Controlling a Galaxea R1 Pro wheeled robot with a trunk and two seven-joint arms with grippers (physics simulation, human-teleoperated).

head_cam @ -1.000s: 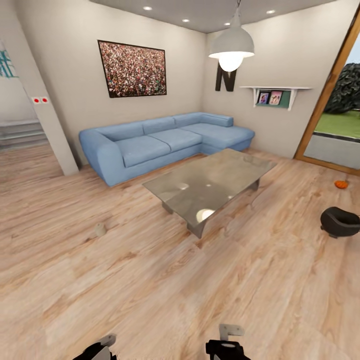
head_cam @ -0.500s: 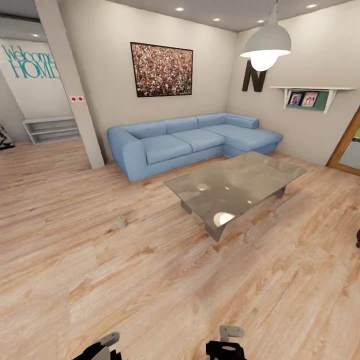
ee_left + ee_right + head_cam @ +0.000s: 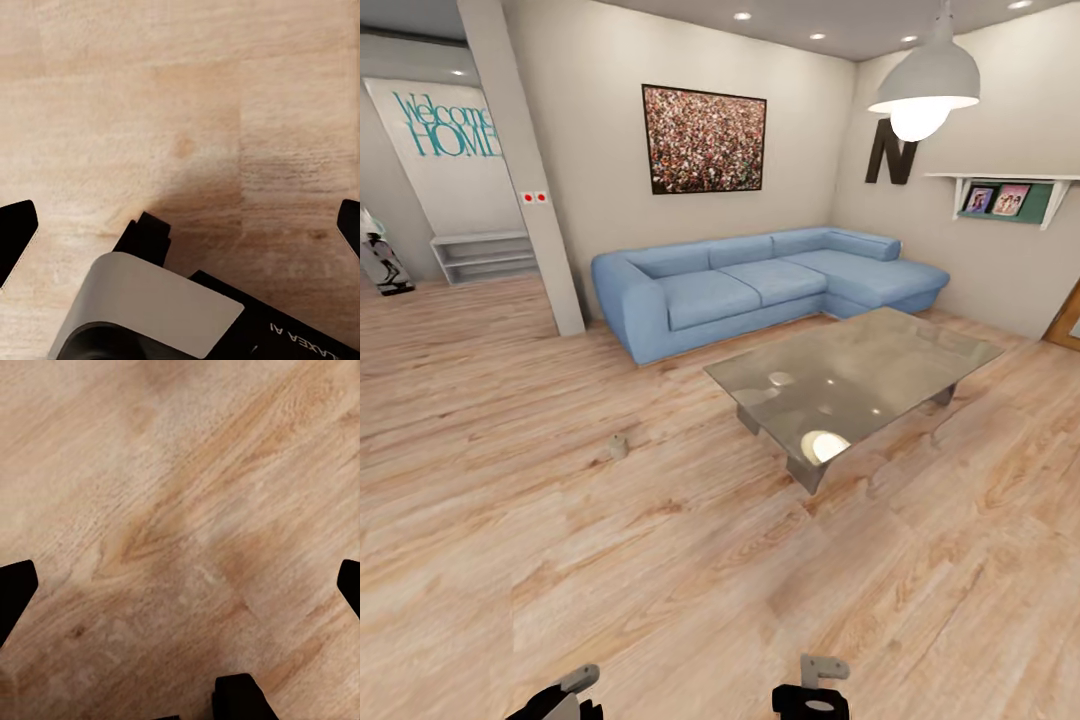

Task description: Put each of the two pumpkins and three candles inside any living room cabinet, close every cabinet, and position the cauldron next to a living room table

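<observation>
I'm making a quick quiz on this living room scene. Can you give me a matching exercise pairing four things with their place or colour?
Things:
1. candle
2. sofa
3. glass table
4. pendant lamp

Descriptions:
a. blue, against the wall under the picture
b. hanging lit from the ceiling
c. alone on the wood floor
d. in front of the sofa, reflecting light

Pairs: 1-c, 2-a, 3-d, 4-b

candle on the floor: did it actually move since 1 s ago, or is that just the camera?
No. The candle keeps its spot on the floor relative to the sofa and glass table; the whole view shifted, so the camera turned.
</observation>
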